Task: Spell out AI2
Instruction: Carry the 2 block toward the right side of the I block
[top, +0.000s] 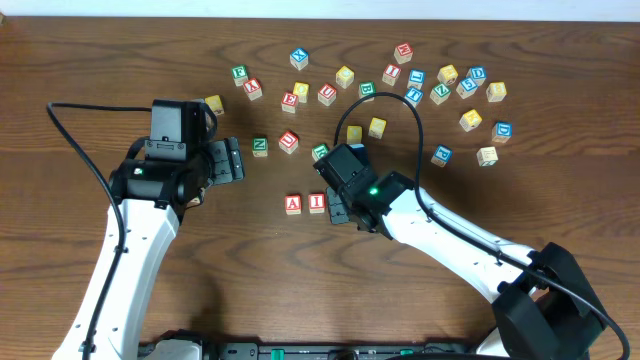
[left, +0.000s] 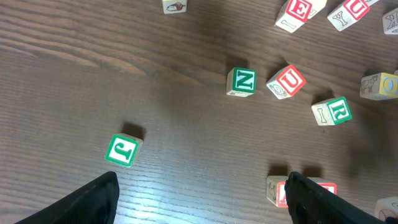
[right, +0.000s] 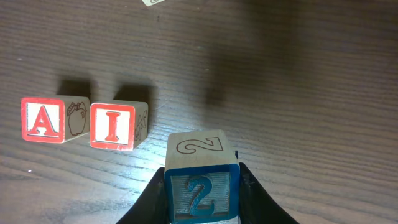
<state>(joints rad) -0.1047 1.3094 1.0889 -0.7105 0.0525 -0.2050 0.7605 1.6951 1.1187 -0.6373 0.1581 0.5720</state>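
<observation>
You're pinching the blue 2 cube by its flat opposite faces in the right gripper, just right of the A cube and I cube. It's probably handling as light, rigid, slick wood. The left gripper is hanging wide open, empty.

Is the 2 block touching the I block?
Apart. The right wrist view shows a strip of bare table between the I block and the 2 block, which sits pinched in the right claw.
</observation>
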